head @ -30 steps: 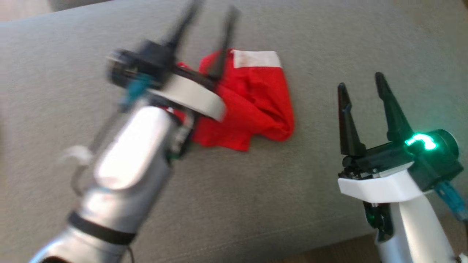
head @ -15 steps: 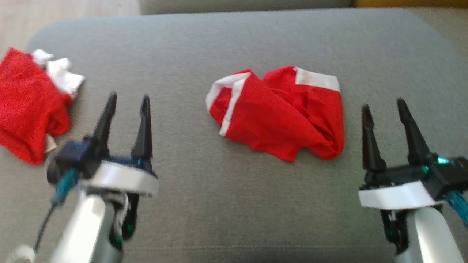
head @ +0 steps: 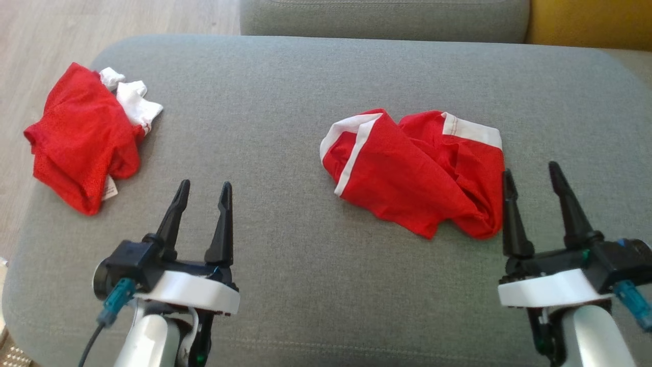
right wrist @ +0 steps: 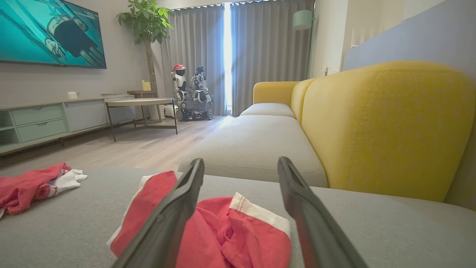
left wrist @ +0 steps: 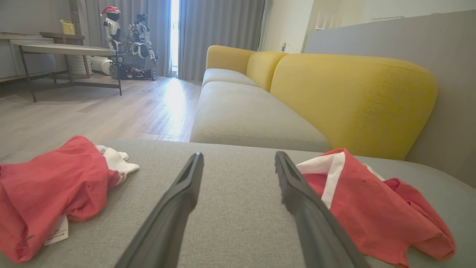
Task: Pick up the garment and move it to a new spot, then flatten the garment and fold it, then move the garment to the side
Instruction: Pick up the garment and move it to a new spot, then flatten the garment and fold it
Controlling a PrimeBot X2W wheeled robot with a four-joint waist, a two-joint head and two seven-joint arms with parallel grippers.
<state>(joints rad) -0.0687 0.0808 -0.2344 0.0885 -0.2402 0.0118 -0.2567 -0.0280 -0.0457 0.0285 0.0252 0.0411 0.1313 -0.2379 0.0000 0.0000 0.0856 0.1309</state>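
Note:
A crumpled red garment with white trim [head: 412, 173] lies right of centre on the grey cushion [head: 275, 153]. It also shows in the left wrist view as the garment [left wrist: 372, 212] and under the right fingers as the garment [right wrist: 230, 230]. My left gripper [head: 205, 183] hovers open and empty at the lower left, well apart from it. My right gripper [head: 530, 169] is open and empty too, its fingertips just at the garment's right edge. A second red and white garment [head: 84, 140] is bunched at the cushion's far left edge.
The cushion's left edge drops to wooden floor [head: 20, 61]. Behind it runs a grey sofa seat [left wrist: 245, 115] with a yellow backrest [left wrist: 353, 100]. Farther off stand a table [right wrist: 139, 102] and another robot [right wrist: 189, 93].
My left arm has pulled back from over the red garment to the lower left, jaws still open. The head camera has tilted up, bringing the second garment into view. The right gripper has shifted a little.

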